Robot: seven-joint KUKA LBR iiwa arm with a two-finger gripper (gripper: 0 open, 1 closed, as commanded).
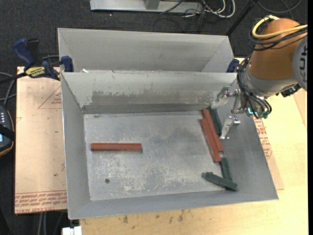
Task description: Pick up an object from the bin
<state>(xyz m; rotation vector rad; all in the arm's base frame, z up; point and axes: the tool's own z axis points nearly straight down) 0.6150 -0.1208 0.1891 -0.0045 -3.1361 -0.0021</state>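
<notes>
**Lining the tool up on the red-brown bars at the right wall**

Two long red-brown bars (211, 133) are lying side by side and touching at the foot of the right wall of the bin (73, 131), running from near the back corner toward the front. The tool (229, 127) is hanging just beside them on the wall side, about level with their back end. Whether it is released or clenched I cannot tell, and nothing is showing as gripped. As I am judging it, the step in hand is lining up on one bar. Doing that well is probably meaning coming off the sloping wall and squaring across the bar's narrow width near mid-length, so it is not tipping when lifted. Two dark green bars (220, 180) are lying just beside the pair's front end, so a grasp there is risking dragging them. A lone red-brown bar (116, 147) is lying well apart on the left of the floor, looking like the easier pick
</notes>
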